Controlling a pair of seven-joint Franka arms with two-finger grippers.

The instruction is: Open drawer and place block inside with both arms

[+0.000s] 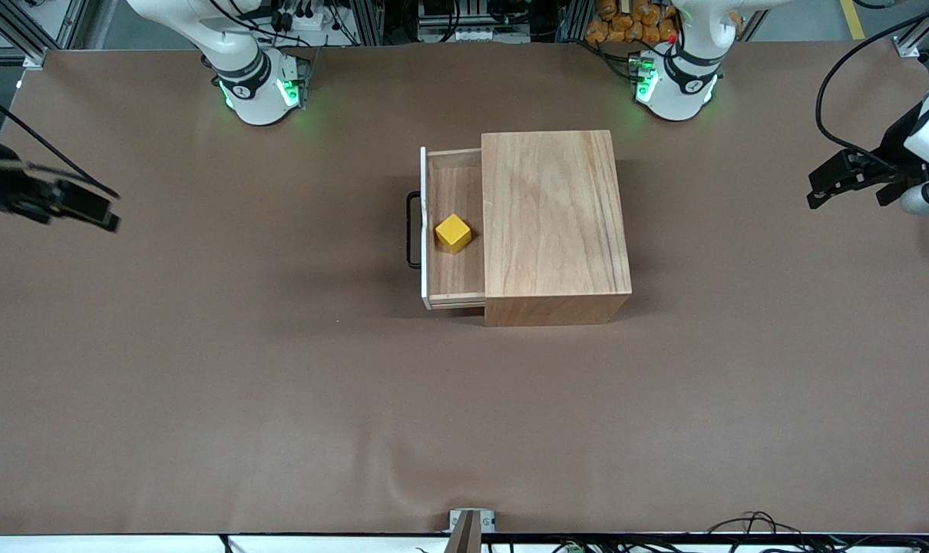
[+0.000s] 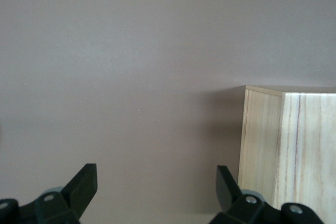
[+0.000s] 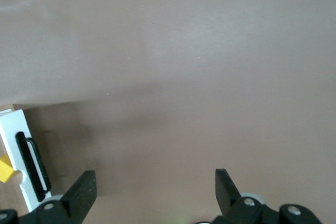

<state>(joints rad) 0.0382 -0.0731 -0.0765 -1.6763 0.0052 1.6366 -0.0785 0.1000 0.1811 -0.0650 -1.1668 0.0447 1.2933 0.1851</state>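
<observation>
Block [image 1: 454,232] sits in open drawer [image 1: 455,288]; both my hands, left hand [image 2: 156,190] & right hand [image 3: 155,192], wide, empty, over bench [image 1: 203,369] ends. Risk: bumping box [image 1: 554,223] jolts drawer.

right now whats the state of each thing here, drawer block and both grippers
drawer: pulled partly out of the wooden box, handle free
yellow block: resting inside the drawer, not held
left gripper: open, empty, over bare table at the left arm's end
right gripper: open, empty, over bare table at the right arm's end
</observation>
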